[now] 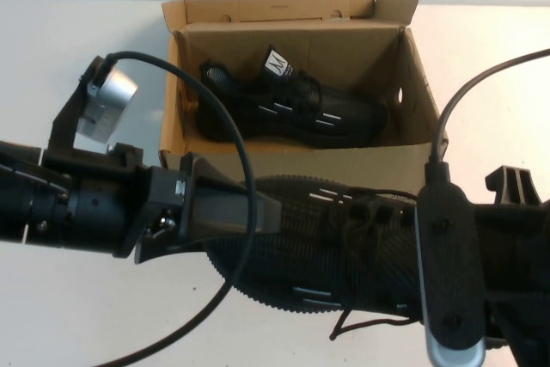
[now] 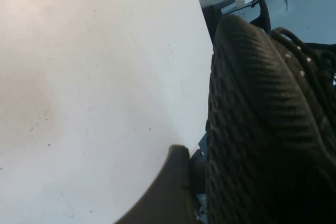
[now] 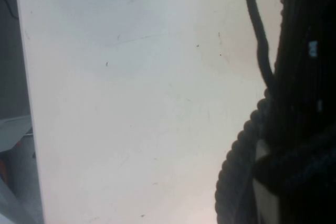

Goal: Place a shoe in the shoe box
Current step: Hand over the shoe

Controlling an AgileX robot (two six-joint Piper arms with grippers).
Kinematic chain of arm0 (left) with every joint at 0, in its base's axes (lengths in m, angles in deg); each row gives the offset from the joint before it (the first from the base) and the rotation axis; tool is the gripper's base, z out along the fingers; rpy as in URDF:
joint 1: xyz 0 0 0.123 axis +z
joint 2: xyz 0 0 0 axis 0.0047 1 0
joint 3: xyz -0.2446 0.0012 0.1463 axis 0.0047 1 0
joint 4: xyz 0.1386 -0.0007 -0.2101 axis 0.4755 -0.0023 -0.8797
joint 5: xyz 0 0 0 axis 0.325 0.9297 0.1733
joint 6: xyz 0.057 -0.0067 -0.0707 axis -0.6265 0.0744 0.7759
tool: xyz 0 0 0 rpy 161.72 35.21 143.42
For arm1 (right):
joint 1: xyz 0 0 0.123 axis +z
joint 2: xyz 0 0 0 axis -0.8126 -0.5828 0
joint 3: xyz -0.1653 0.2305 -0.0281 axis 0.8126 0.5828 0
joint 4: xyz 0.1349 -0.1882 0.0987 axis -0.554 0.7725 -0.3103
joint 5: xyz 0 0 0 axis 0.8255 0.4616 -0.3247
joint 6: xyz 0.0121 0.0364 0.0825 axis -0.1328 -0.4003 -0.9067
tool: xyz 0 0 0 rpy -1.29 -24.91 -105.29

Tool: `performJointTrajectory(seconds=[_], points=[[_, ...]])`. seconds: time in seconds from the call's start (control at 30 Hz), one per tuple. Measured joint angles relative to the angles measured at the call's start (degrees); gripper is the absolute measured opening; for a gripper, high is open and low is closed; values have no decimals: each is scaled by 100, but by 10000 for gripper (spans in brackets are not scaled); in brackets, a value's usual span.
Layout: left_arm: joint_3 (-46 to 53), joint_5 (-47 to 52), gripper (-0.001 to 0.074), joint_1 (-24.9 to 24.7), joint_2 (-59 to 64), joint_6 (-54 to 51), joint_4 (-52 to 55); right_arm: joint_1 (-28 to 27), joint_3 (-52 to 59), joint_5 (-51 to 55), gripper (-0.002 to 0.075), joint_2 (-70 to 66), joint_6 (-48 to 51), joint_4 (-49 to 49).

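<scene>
Nearest to me, a black mesh shoe (image 1: pixel 344 251) is lifted between my two arms, upright in front of the shoe box (image 1: pixel 292 161), its ribbed sole edge turned toward me and its laces trailing loose.

My left hand (image 1: pixel 236 212) sits at the toe end, fingers spread as wide as they go. One brown finger (image 2: pixel 168 192) lies alongside the toe; I cannot tell if it truly bears on the mesh.

My right hand (image 1: pixel 451 298) is at the heel end, largely hidden behind its own black housing. Its fingers are pressed nearly together, and they seem to be pinching a thin part of the shoe near the heel, though the contact itself is out of sight.

I judge the shoe light and soft. The mesh upper will give under pressure and the toe will sag, while the rubber sole is the stiff, grippy part. The heel collar or sole edge is the sounder hold, and the dangling laces could snag on cardboard.

Below lies the white bench (image 1: pixel 86 315).

Farther off, the brown cardboard box stands open, lid flap folded back, with a second matching shoe (image 1: pixel 292 109) already lying inside.
</scene>
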Motion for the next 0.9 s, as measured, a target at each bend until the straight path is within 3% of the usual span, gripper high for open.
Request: performJointTrajectory(seconds=[0.9], points=[[0,-3,670,0,0,-10,-168,0,0,0,22,0,-5,0]])
